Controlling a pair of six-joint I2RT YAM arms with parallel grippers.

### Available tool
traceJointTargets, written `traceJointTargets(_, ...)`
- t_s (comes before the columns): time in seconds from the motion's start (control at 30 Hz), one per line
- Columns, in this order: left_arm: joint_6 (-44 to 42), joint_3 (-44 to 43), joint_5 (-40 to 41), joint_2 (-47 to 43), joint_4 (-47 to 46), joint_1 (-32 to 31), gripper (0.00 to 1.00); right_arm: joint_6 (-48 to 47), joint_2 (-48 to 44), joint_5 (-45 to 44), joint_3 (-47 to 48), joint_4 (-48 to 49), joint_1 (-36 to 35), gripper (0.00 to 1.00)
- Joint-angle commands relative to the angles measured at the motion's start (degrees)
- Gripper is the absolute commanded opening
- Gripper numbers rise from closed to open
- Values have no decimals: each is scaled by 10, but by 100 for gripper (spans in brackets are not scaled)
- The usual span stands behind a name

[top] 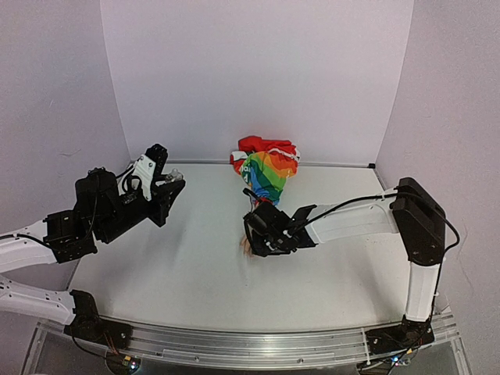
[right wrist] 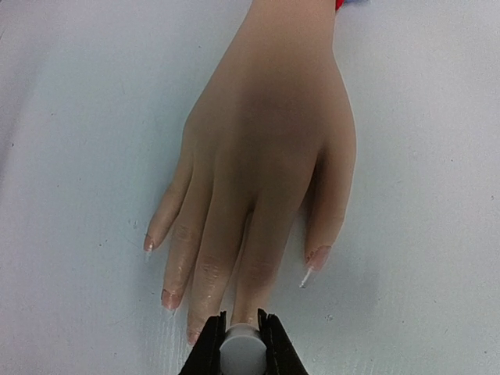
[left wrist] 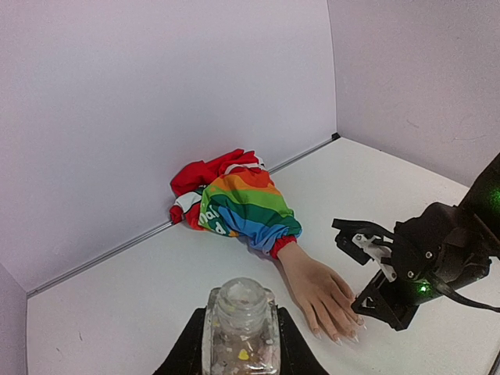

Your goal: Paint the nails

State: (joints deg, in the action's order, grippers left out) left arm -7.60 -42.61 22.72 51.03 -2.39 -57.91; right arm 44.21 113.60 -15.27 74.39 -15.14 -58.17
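Observation:
A pale fake hand (right wrist: 266, 133) lies flat, palm down, on the white table, with a rainbow-striped sleeve (top: 267, 170) behind it. Its small nails (right wrist: 170, 298) show on the little finger, ring finger and thumb (right wrist: 316, 256). My right gripper (right wrist: 240, 334) is shut on a round grey-white brush cap (right wrist: 240, 353), right over the index fingertip, whose nail is hidden. From above, the right gripper (top: 253, 237) covers most of the hand (top: 245, 247). My left gripper (left wrist: 241, 332) is shut on a small clear uncapped bottle (left wrist: 241, 305), held above the table at the left (top: 173, 180).
The white table (top: 180, 266) is closed in by pale walls at the back and both sides. The bunched red end of the sleeve (top: 266, 146) lies against the back wall. The right arm (top: 351, 219) reaches in from the right.

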Motion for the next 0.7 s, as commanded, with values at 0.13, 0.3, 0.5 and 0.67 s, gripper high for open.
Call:
traceJointTargets(0.13,-2,-17,4,-6,-9,3,0,3,6,-6,11,-7,-1,0)
traceJointTargets(0.3,-2,-18,2,-6,-9,3,0,2,13,0,17,-7,-1,0)
traceJointTargets(0.5,-2,-17,3,-8,-8,4,0,4,15,4,16,-7,-3,0)
traceJointTargets(0.67,-2,-17,3,-9,-6,3,0,7,16,5,13,-7,-6,0)
